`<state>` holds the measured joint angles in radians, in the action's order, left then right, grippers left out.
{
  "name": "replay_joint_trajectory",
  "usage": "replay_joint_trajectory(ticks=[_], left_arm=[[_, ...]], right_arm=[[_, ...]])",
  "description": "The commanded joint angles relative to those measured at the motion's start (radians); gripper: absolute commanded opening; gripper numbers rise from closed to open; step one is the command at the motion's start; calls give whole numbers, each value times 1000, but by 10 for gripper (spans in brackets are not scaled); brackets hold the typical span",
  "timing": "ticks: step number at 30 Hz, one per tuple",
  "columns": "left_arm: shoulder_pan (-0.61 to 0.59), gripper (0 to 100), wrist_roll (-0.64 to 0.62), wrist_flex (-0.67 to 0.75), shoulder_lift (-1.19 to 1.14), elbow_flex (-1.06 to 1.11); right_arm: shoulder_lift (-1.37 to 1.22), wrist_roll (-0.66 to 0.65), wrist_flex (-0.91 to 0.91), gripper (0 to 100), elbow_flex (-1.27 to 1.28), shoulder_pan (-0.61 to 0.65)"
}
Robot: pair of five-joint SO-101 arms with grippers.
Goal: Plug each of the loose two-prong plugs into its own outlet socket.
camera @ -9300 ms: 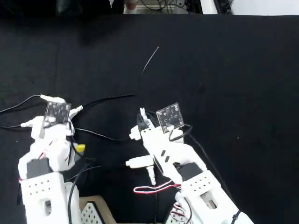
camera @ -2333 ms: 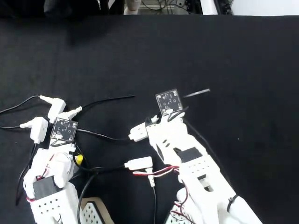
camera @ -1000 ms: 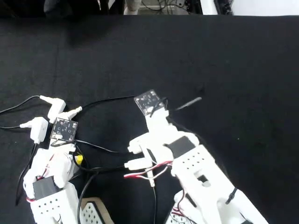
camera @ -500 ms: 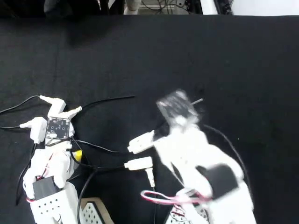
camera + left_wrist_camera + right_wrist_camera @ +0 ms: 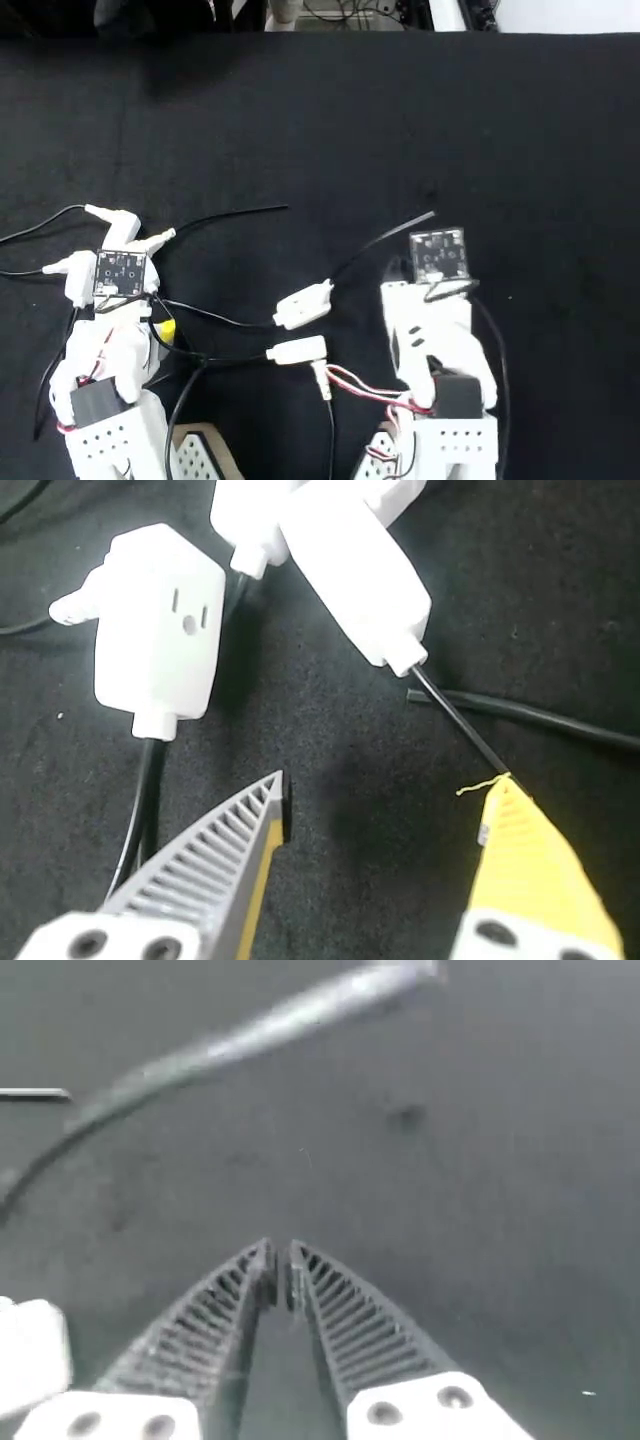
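— When inspecting the left gripper [image 5: 390, 783], state jaw condition and probable reason.
— Released, partly open, grasping nothing. Poised low over the black cloth [image 5: 520, 130], just short of an outlet socket [image 5: 160, 630] lying slots-up and a white plug body [image 5: 350, 565] just beside it, cord end nearest. Probably opened that far to straddle one of the two.
— And the right gripper [image 5: 280, 1260]?
— Clenched on nothing, tips all but touching. Moving over bare cloth, near a black cable [image 5: 250, 1035]. Likely shut to avoid snagging that cable.
— Locate the other loose parts.
— Table centre: upper connector [image 5: 303, 303] and lower connector [image 5: 297, 350], near each other but apart, not joined. Cannot tell plug from socket there.
— Progress?
— Judged late: pairs seen mated. Next, draw the right gripper back, with the left kept still.
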<state>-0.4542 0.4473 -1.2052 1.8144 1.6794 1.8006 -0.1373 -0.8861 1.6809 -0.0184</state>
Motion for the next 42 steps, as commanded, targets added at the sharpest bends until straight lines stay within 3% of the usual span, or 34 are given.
replay_joint_trajectory(ticks=[1, 7, 42], left_arm=[[-5, 306, -8, 11, -2, 21], [-1, 307, -6, -81, 5, 21], [-2, 307, -6, -81, 3, 21]], right_arm=[[65, -2, -55, 13, 4, -92], [64, -5, -402, 15, 4, -160], [65, -6, -405, 13, 4, -160]])
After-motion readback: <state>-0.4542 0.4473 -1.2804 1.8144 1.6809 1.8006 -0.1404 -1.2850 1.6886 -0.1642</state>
